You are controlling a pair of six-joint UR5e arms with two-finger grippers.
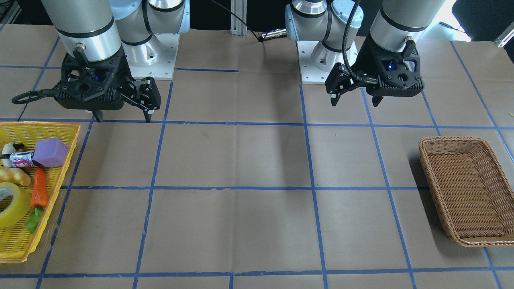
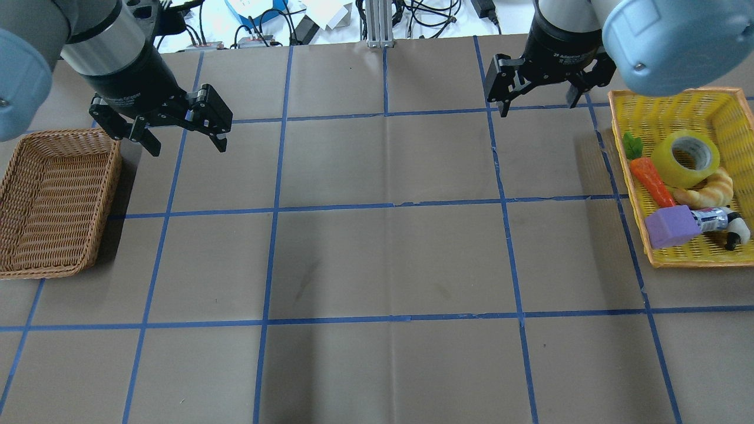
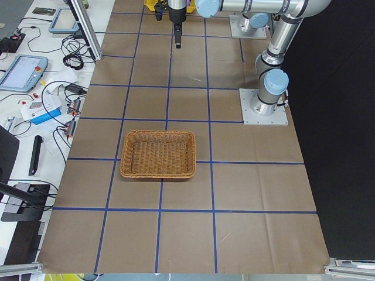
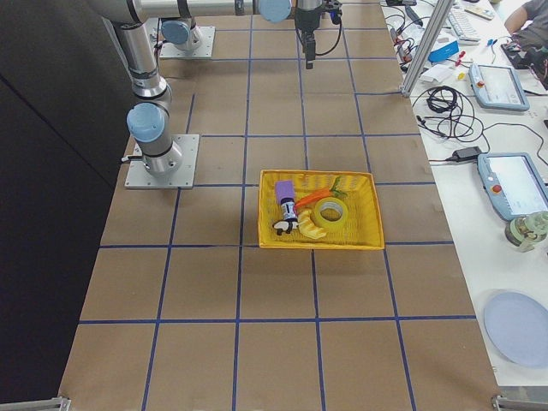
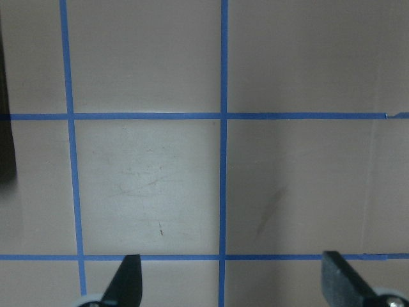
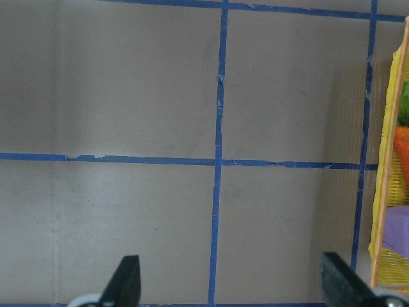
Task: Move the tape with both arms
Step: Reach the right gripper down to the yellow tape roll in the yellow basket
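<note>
Table (image 2: 389, 265): brown paper cover, blue tape grid (image 2: 386, 206), soft shadows mid-frame. Exterior right view, right edge: white bench (image 4: 454, 265) carrying teach pendant (image 4: 516, 181), cables (image 4: 445, 98), and blue plate (image 4: 518, 317) at lower right. Left side dark.

On the bench (image 2: 389, 259), the tray (image 2: 648, 115) sits at the end on the robot's right and the basket (image 2: 53, 194) at the opposite end. In the tray, the tape (image 2: 686, 158) lies on the side farthest from the robot, touching the croissant (image 2: 707, 191), with the carrot (image 2: 651, 179) just beside it. The block (image 2: 671, 227) and tube (image 2: 710, 219) lie nearer the robot. The left hand (image 2: 188, 147) hangs near the basket's far corner, the right hand (image 2: 538, 108) near the tray's.
</note>
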